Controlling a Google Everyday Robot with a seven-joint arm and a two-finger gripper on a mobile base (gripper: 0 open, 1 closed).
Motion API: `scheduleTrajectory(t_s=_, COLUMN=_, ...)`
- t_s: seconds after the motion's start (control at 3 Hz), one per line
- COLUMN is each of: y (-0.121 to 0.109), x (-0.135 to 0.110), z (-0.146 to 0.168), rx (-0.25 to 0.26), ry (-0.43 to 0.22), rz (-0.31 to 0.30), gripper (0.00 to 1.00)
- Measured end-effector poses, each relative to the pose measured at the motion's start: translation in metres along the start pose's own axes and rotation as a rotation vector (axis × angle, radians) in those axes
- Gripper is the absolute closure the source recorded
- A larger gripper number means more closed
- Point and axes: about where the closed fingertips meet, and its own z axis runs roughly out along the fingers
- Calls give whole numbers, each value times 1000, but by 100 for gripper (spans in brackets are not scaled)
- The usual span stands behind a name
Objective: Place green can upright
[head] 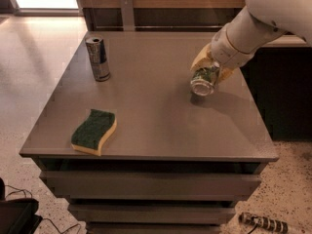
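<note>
The green can (204,81) is short, with green print and a shiny silver end facing the camera. It is tilted on its side, held just above the right part of the grey table (146,111), with its shadow beneath it. My gripper (208,68), with yellowish fingers (200,60), is shut around the can's body from above and behind. The white arm comes in from the upper right.
A taller slim blue-and-silver can (98,58) stands upright at the table's back left. A green and yellow sponge (94,131) lies near the front left edge. A dark cabinet stands to the right of the table, and drawers are below the tabletop.
</note>
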Motion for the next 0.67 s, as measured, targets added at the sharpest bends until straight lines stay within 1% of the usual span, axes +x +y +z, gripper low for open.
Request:
scheduleTrajectory(t_s=0.33, y=-14, x=-14, z=-23, rx=-75, ry=-105, rz=-1, gripper=100)
scheduleTrajectory(t_s=0.67, y=-23, x=-27, z=-42, rx=-139, ry=-232, rz=-23, gripper=100)
